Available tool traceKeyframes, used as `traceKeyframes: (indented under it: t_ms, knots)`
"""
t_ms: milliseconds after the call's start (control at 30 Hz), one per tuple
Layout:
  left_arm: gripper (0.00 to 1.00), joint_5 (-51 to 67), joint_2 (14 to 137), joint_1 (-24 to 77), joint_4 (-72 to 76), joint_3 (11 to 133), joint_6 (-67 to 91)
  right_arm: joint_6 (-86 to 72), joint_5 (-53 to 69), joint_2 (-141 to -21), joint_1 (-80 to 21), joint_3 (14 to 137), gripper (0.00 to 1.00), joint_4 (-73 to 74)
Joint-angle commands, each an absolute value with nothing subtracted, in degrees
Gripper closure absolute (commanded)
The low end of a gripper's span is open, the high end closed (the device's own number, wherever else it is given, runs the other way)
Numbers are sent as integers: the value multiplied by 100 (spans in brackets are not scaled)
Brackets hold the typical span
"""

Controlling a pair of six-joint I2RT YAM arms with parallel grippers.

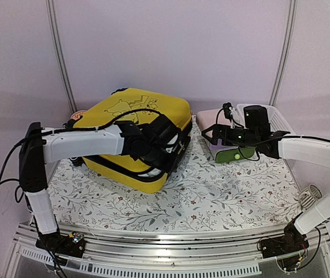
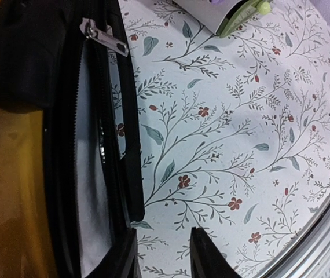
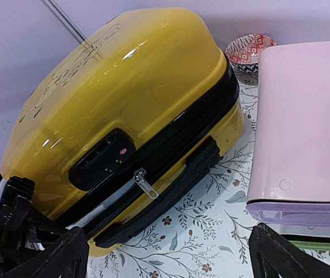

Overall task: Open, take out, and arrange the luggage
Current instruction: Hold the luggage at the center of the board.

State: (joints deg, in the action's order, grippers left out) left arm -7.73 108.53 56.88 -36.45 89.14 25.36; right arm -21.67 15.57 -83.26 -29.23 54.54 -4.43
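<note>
Right wrist — luggage (image 3: 130,87) beside pink box (image 3: 304,127).

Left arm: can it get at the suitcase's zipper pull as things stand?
Probably yes. The left gripper hangs open right beside the suitcase. The zipper pull lies exposed on the black trim ahead of it. Only bare tablecloth lies alongside, and nothing appears to block the way.

The glossy yellow hard-shell suitcase (image 3: 124,81) has a black band of zipper trim around its middle and a thin dark line drawing on its top shell. Its metal zipper pull (image 3: 146,186) is silver. The white tablecloth (image 1: 211,191) carries grey-green leafy sprigs and small red flowers. The small plastic drawer box (image 3: 304,116) is pale pink, with lilac and green below. The little round bowl (image 3: 247,49) has a red and white pattern.
</note>
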Motion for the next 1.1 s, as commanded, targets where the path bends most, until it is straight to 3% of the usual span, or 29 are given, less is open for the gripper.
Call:
traceKeyframes:
  t_ms: [0, 633, 767, 900, 1067]
  knots:
    - [67, -1042, 10568, 5629, -4085, 9168, 2651, -2162, 1641, -8412, -2941, 5453, 1, -628]
    - [68, -1398, 11120, 5572, -4433, 9123, 2719, -2153, 1727, -8426, -2934, 5410, 1, -639]
    - [75, -1349, 11160, 5555, -4430, 9043, 2733, -2074, 2041, -8448, -2936, 5398, 1, -716]
    - [94, -1347, 11078, 5556, -4430, 8903, 2765, -1852, 2298, -8492, -2936, 5316, 1, -776]
    - [87, -1603, 11084, 5546, -4556, 8723, 2852, -1802, 2407, -8516, -2936, 5249, 1, -829]
